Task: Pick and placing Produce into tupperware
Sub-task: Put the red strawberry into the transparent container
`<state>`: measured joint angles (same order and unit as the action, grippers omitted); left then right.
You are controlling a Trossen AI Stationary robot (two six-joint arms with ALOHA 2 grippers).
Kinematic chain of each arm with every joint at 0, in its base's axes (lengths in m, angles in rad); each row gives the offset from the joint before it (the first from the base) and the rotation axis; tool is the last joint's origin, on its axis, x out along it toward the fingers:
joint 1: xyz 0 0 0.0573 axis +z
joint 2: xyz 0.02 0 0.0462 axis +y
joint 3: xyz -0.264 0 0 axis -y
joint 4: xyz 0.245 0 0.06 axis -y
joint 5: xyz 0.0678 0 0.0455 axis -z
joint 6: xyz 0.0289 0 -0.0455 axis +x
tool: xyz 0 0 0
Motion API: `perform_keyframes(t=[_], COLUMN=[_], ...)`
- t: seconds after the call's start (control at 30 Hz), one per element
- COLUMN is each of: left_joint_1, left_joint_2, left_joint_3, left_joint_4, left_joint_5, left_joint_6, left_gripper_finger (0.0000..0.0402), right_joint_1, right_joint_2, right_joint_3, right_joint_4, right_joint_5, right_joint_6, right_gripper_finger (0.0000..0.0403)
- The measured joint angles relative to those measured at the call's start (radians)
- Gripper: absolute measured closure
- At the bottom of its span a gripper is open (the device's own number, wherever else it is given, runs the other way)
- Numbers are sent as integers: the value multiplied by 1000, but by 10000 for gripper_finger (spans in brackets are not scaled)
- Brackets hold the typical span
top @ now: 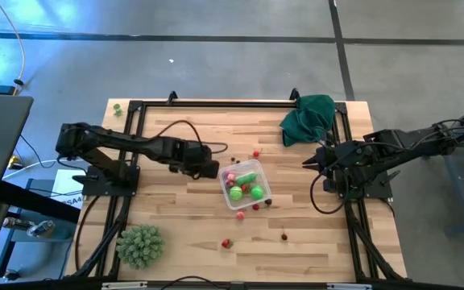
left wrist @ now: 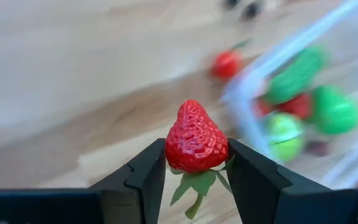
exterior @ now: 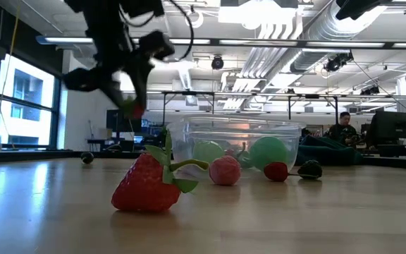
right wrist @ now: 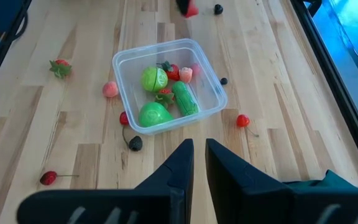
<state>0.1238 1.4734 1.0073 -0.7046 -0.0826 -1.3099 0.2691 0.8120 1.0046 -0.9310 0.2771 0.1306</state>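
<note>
Strawberry (left wrist: 196, 138) pinched in my left jaws (left wrist: 196, 167), leaf end down between the fingers (left wrist: 143, 174). My left gripper (top: 208, 159) hangs above the tabletop (top: 167, 217) just beside the tupperware (top: 245, 184), on its left side in the high view, not over it. Tupperware sits mid-tabletop, tilted against the board lines, open top. Inside it: two bright green round pieces (right wrist: 154, 79), one long green piece (right wrist: 184, 98), a few small red bits (right wrist: 173, 72).

Loose produce around the box: a pink piece (right wrist: 110, 89) touching or just beside one wall, a red berry and a dark one (right wrist: 135, 143) near another corner, a red cherry (right wrist: 243, 120) just off the far side, a strawberry (right wrist: 59, 67) lying apart, a stemmed red berry (right wrist: 48, 178) well apart, small dark berries (right wrist: 218, 9) beyond the box. Low view shows a big strawberry (exterior: 149, 185) lying in front of the box.

My right gripper (right wrist: 197, 163) waits at the tabletop's right edge, pointed at the box, jaws pressed nearly together, holding nothing.

Other stuff: spiky pale-green ball (top: 140, 245) at the front left corner, dark green cloth (top: 308, 118) at the back right, just beside my right arm. A person (exterior: 342, 125) sits in the room behind.
</note>
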Motion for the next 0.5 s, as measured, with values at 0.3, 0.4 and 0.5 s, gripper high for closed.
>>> perform_keyframes(t=[0.3,0.4,0.5], left_joint_1=[0,0,0], left_joint_2=[24,86,166], left_joint_3=[184,260,326], left_joint_4=[58,52,32], left_joint_5=[-102,-102,-76], left_joint_6=[122,173,210], left_gripper_finger=[252,252,252], right_joint_1=[0,0,0], right_joint_2=[0,0,0], right_joint_3=[0,0,0], right_joint_4=[0,0,0], right_joint_5=[0,0,0], right_joint_6=[0,0,0], right_gripper_finger=[371,371,371])
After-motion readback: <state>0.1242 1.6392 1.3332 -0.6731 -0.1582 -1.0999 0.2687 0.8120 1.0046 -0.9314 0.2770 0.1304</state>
